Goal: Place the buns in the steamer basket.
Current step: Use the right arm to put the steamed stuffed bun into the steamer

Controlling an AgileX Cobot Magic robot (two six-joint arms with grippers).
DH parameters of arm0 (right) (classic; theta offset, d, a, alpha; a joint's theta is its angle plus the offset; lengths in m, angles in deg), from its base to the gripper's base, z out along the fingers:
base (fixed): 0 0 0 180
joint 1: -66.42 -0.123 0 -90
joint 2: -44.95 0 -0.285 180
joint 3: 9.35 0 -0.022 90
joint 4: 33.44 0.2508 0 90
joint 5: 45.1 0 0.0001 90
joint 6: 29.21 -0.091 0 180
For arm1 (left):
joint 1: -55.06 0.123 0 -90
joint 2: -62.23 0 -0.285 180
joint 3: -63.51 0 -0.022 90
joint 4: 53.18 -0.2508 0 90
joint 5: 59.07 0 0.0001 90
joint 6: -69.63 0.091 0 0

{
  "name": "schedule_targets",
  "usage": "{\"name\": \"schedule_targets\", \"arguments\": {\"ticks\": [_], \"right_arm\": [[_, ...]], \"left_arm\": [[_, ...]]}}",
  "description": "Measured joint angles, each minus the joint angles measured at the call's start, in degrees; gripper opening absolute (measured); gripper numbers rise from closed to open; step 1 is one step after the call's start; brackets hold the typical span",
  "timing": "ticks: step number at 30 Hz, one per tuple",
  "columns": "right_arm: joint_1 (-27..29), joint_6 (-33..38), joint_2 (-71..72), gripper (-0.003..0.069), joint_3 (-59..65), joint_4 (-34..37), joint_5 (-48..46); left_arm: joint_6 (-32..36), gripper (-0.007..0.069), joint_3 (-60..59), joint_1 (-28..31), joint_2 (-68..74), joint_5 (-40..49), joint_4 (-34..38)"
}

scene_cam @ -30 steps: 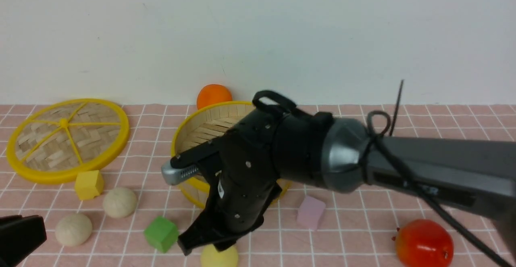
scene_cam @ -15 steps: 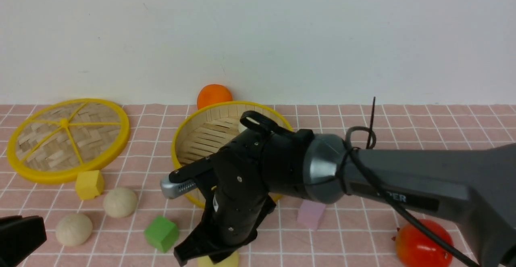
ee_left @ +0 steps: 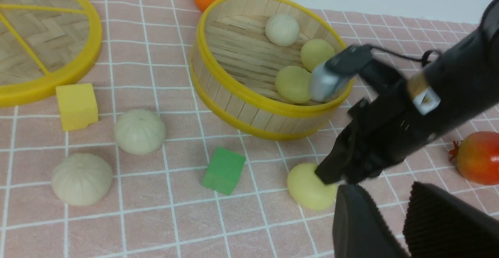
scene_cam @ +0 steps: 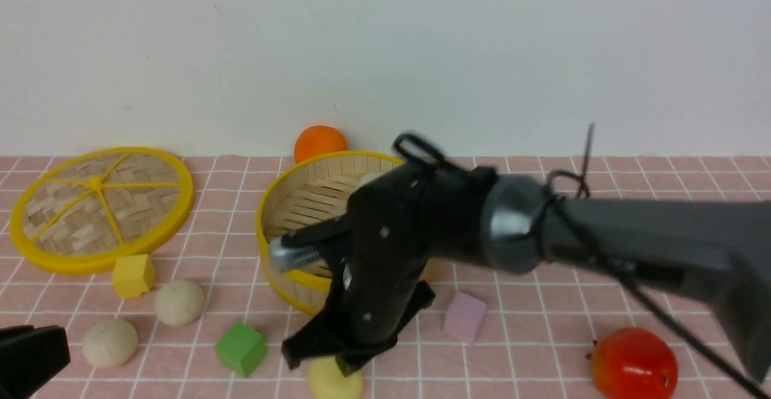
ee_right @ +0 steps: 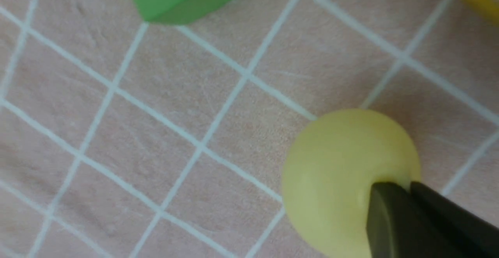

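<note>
Although my right arm has lifted a little from where it stood half a second ago, it has come up with nothing. My right gripper has snapped fully together, finger flat against finger, with nothing clenched between them. The steamer basket sits at the centre of the front view as before, with three buns in it: one off-white and two yellow. The yellow bun I went for lies on the cloth at the bottom centre of the front view, just under my closed tips, and it looks nudged slightly rightward. I take it as a missed pinch, so the count is unchanged at three in and three out. I judge I must reopen and come down astride it again. My left gripper waits in the lower left corner, parted and empty, near the two off-white buns.
</note>
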Motion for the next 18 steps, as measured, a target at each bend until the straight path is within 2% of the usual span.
{"name": "schedule_targets", "arguments": {"ticks": [3, 7, 8, 9, 10, 12, 13, 14, 18], "right_arm": [[2.3, 3.9, 1.7, 0.0018, 0.0, 5.8, -0.3], [7.2, 13.2, 4.5, 0.0018, 0.0, 21.5, 0.4], [7.5, 13.7, 4.6, 0.0018, 0.0, 23.1, 0.5], [9.8, 17.9, 5.0, 0.0018, 0.0, 29.2, 1.8], [11.0, 20.0, 5.0, 0.0018, -0.1, 31.9, 2.7], [13.6, 25.6, 4.8, 0.0018, -0.7, 37.2, 6.1], [13.8, 26.2, 4.8, 0.0018, -0.7, 37.7, 6.6], [15.3, 31.4, 4.2, 0.0018, -1.1, 40.7, 10.6], [16.8, 43.5, 1.2, 0.0018, -1.5, 48.7, 20.0]], "left_arm": [[0.0, 0.0238, 0.0, 0.0, 0.0, 0.0, 0.0], [0.0, 0.0238, 0.0, 0.0, 0.0, 0.1, 0.0], [0.0, 0.0238, 0.0, 0.0, 0.0, 0.1, 0.0], [0.0, 0.0238, 0.0, 0.0, 0.0, 0.1, 0.0], [0.0, 0.0238, 0.0, 0.0, 0.0, 0.1, 0.0], [0.0, 0.0238, 0.0, 0.0, 0.0, 0.1, 0.0], [0.0, 0.0238, 0.0, 0.0, 0.0, 0.1, 0.0], [0.0, 0.0239, 0.0, 0.0, 0.0, 0.1, 0.0], [0.0, 0.024, 0.0, 0.0, 0.0, 0.2, 0.0]]}}
